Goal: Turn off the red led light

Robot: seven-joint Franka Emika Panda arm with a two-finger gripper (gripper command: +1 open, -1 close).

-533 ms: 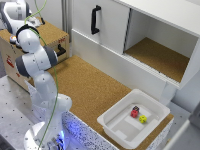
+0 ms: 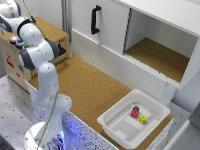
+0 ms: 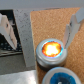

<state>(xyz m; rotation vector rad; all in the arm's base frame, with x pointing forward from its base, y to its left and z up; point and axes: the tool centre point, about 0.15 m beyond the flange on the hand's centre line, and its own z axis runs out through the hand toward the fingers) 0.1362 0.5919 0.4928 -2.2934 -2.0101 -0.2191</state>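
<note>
Right now the hand hangs above the red led light, its two pale fingers spread wide with nothing between them, one to each side of the glowing dome and clear of it. That light is a low round puck with a grey rim and a bright orange-red centre, plainly lit, sitting flat on the cork-topped surface beside a dark slatted panel; a second round puck with a blue top lies just beside it. In the exterior view the arm reaches over the wooden box at the exterior view's left, where the hand and the pucks are hard to make out, well apart from the white tray holding a red block and a yellow one on the worktop. Judging by its shape, the light is a push-top lamp: light in weight, stiff plastic, smooth and likely a little slippery on its dome, so it wants no gripping at all, only a straight press on the middle of the top. Being round, it has no long axis across the surface; its only axis runs straight up through the dome, which faces upward toward the wrist camera. A press off centre could tilt or skid it toward the blue puck.
</note>
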